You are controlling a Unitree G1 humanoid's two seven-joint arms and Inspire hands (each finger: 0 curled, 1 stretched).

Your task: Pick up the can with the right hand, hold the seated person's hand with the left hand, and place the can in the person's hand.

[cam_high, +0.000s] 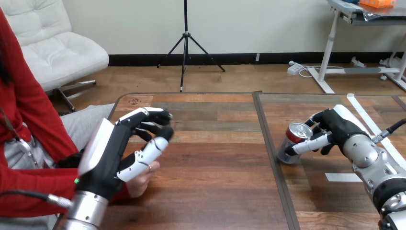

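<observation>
**benchwatcher:** Standing right by it. The right hand (335, 127) is clamped on the can (294, 141), with the thumb (311, 143) across the front and the rest of the hand wrapped round the back.

**tinkr_joe:** What's the can like? Anything in it?

**benchwatcher:** Silver body with a red band at the top, silver lid, and it's tipped over at an angle so the lid faces up and towards the robot. I can't tell from here if the lid's been opened or what's inside. Its bottom edge is right down at the table (215, 191), on the right-hand part. Can't say for sure if it's touching or just off the wood. There's a strip of white tape (340, 177) on the table near it.

**tinkr_joe:** And the other arm?

**benchwatcher:** It's well apart from the can, over on the left side. The left hand (107, 153) is loose and spread, not gripping anything. It sits over the person's hand (141, 182), which pokes out just under its thumb at the table's edge.
</observation>
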